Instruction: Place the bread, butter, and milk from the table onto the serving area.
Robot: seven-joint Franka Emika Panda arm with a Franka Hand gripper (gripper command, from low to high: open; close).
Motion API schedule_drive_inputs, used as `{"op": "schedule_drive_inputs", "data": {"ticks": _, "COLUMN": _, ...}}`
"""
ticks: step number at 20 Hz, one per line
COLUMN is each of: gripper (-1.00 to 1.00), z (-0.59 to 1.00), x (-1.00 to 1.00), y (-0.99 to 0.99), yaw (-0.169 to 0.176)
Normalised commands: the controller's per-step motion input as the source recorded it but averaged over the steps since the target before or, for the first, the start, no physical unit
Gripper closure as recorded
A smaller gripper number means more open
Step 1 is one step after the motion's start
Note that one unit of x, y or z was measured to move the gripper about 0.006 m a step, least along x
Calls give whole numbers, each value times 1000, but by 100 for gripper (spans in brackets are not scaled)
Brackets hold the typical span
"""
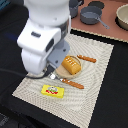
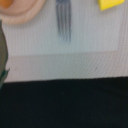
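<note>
Beyond the hand, on the mat (image 1: 95, 75), the bread (image 1: 71, 65) lies on the plate (image 1: 61, 71), its long axis running diagonally across the mat between the knife and the fork (image 1: 86, 58). Farther from the hand, the butter (image 1: 52, 90) lies flat on the mat with its long axis roughly along the mat's near edge. Both look already served. No milk shows. The arm (image 1: 42, 37) hides the hand, so I cannot tell whether it grips anything. The wrist view shows the fork (image 2: 63, 20) and dark desk (image 2: 65, 105).
</note>
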Motion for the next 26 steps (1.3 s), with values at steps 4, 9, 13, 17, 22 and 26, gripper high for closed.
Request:
{"op": "schedule_drive_inputs", "data": {"ticks": 4, "gripper": -100, "z": 26, "x": -604, "y": 955, "yaw": 0}}
{"op": "schedule_drive_inputs", "data": {"ticks": 9, "gripper": -100, "z": 0, "x": -631, "y": 930, "yaw": 0}}
{"op": "schedule_drive_inputs", "data": {"ticks": 13, "gripper": -100, "z": -54, "x": -564, "y": 804, "yaw": -47}}
{"op": "schedule_drive_inputs", "data": {"ticks": 17, "gripper": -100, "z": -146, "x": -526, "y": 636, "yaw": -104}}
{"op": "schedule_drive_inputs", "data": {"ticks": 22, "gripper": -100, "z": -235, "x": -516, "y": 480, "yaw": -141}}
{"op": "schedule_drive_inputs", "data": {"ticks": 26, "gripper": -100, "z": -318, "x": -802, "y": 442, "yaw": -53}}
